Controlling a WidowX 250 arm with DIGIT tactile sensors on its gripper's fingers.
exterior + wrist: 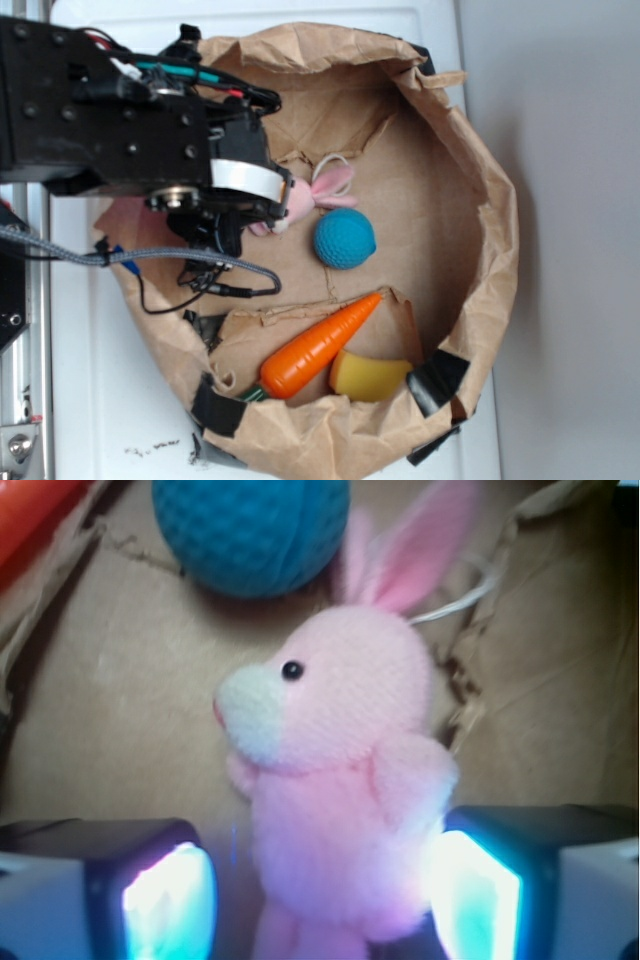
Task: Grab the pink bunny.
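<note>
Inside a shallow brown paper bag point(490, 200) with rolled-down walls, lying on a white surface point(120, 420), we see the pink bunny point(318, 193) near the middle of the bag's floor, toward its left edge; its ears point to the right and a thin white loop point(335, 160) curls just above them. Our gripper point(268, 208) sits at the left edge of the bag, over the bunny's body, so that in the exterior view only the head and ears show past the black arm point(100, 110).

From the wrist view we see the bunny point(340, 780) between our two fingers point(165, 905); the right finger touches the bunny's side, while a narrow gap shows between the left finger and its body; the jaws stand partly apart around the toy, and we cannot tell whether they are pressing on it yet. The bunny's white snout and dark eye face left in that view.

Just below the bunny's ears lies a blue ball point(345, 238), close to them but we cannot tell whether it touches; the wrist view shows the same ball point(250, 530) at the top edge. Toward the bottom edge of the bag an orange carrot point(318, 347) lies slanted, and a yellow piece point(368, 377) rests just beside its thick end. Black tape point(438, 382) patches the bag's wall at the bottom right corner.
</note>
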